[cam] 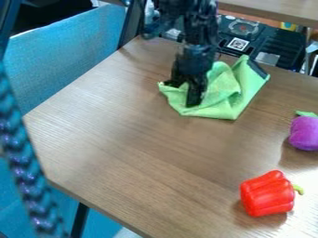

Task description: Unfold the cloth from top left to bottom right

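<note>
We record one light-green fabric cloth [220,110], taken as our landmark, lying bunched and folded on the brown wood-grain desk [136,153]. Its far right corner stands folded up and carries a dark patch [258,69], on which we can make out no writing. The black two-finger gripper [184,95] hangs down over the left part of the cloth. We find its fingers [195,94] spread, one by the cloth's left corner and the other against its near left part; whether any fabric sits between them we cannot tell.

To the right of the cloth, and nearer to us, we note a rounded purple soft toy [304,133] with a green leaf. Well apart from the cloth, nearer to us and also to its right, lies a glossy red toy bell pepper [267,195] with a yellow-green stem. Beyond the cloth we log flat black equipment [278,42] bearing a white square label [238,44] printed with a block code. Left of the cloth, past the desk's edge, is a blue woven-fabric panel [68,56].
</note>
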